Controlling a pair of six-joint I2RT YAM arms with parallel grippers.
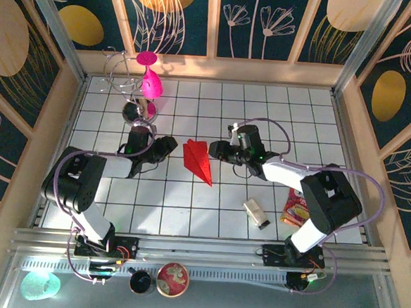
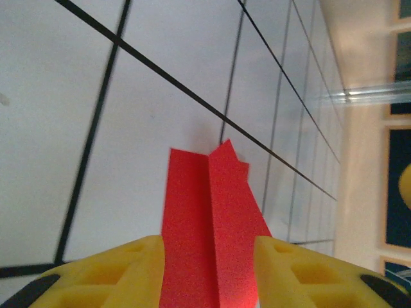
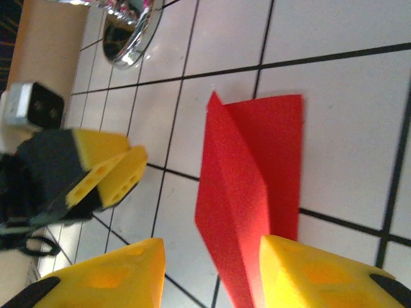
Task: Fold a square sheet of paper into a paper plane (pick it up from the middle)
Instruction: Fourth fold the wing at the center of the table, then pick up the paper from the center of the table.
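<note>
Flanking arms, top view: the left gripper (image 1: 171,146) and right gripper (image 1: 216,150) reach inward from either side. Their forearms are low over the tiled table (image 1: 279,110) and their tips face each other.
Plane, top view: the paper plane (image 1: 199,160) lies on the tiles between the two grippers, its pointed nose toward the near edge. Contact with either tip cannot be judged from here.
Left jaws, left wrist view: the yellow fingers (image 2: 128,273) are spread, with the paper plane (image 2: 212,218) and its raised centre crease running between them. Its near end is cut off by the lower edge.
Right jaws, right wrist view: the yellow fingers (image 3: 321,276) are spread. The paper plane (image 3: 244,192) reaches down between them, one fold standing up, and its lower tip is cut off by the lower edge.
Opposite arm, right wrist view: the left gripper (image 3: 106,173) sits just beside the plane, and the gap between its pads is hard to make out.
</note>
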